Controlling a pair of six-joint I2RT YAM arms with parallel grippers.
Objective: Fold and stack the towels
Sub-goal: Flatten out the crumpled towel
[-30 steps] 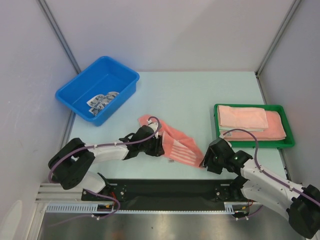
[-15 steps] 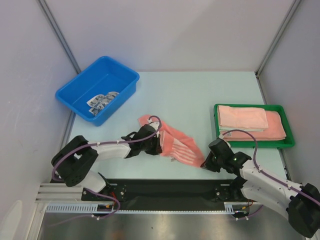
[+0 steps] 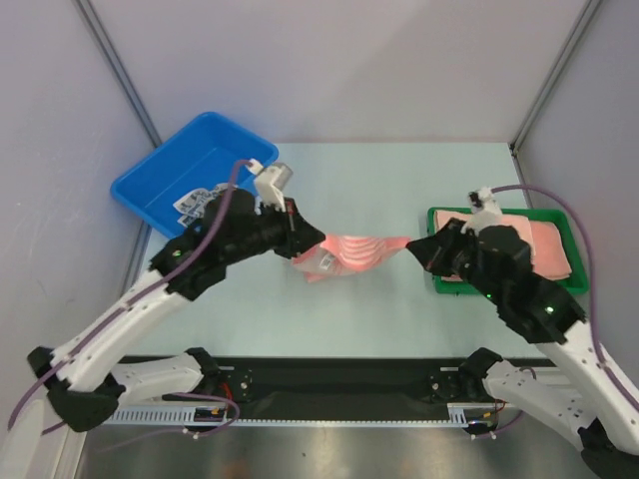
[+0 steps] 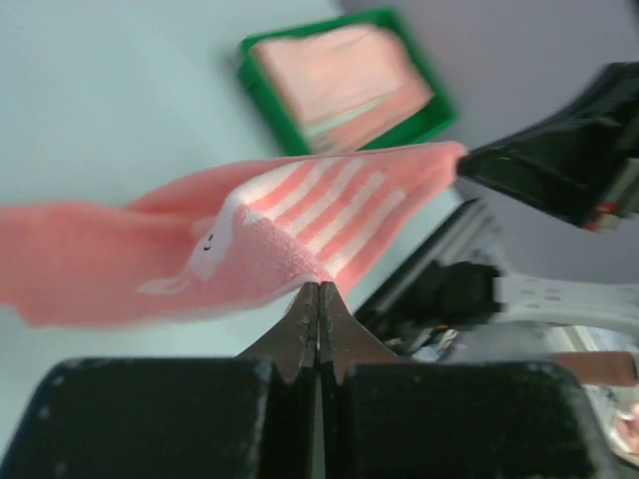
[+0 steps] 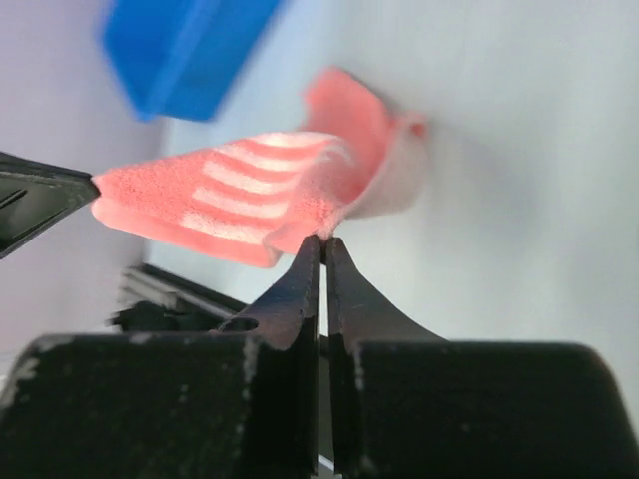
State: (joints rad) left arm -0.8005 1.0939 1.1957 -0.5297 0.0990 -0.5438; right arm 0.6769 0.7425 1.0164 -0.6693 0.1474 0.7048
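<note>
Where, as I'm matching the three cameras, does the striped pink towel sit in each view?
Top external: striped pink towel mid-frame, stretched between left pincer and right pincer.
Left wrist: across the centre, above the shut tips.
Right wrist: centre-left, above the shut tips.
Landmark: the pale table is in all three; green tray only top and left wrist.

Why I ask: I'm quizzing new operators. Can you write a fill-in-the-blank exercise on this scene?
1. The folded pink towels lie in the ____ tray.
2. The patterned cloth lies in the ____ bin.
3. The striped towel is stretched between the right tool and the left tool; the bin is nearer the ____ one.
Missing words: green; blue; left.
</note>
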